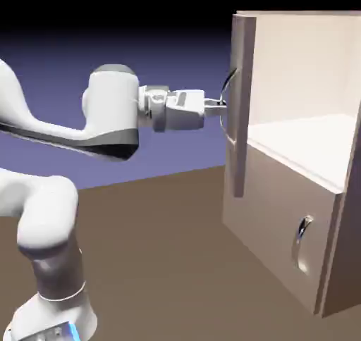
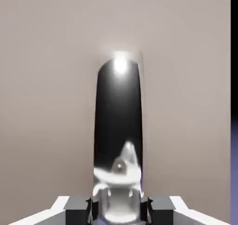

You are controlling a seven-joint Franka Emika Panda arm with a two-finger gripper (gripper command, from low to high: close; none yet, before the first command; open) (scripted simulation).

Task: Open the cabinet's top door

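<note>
Fingers of your grey two-tip tool [image 1: 218,108] are pinching the long, curved, silver metal handle [image 2: 119,126] of the top door. They sit on both sides of the bar, likely so that you can pull without slipping off. The squarish, flat, beige top door [image 1: 241,107] is swung open, with its edge toward you in the exterior view. It hangs on the upper part of the tall, beige-tan box cabinet [image 1: 278,220], on the exterior view's right. You can see the pale space inside. Holding the bar probably lets you guide the door around its hinge.

The handle is shiny, and in the hand view it looks black up high and bright low down. The door looks smooth and plain. Below, the shorter beige door [image 1: 271,216] is shut, with its own small silver handle [image 1: 302,237].
</note>
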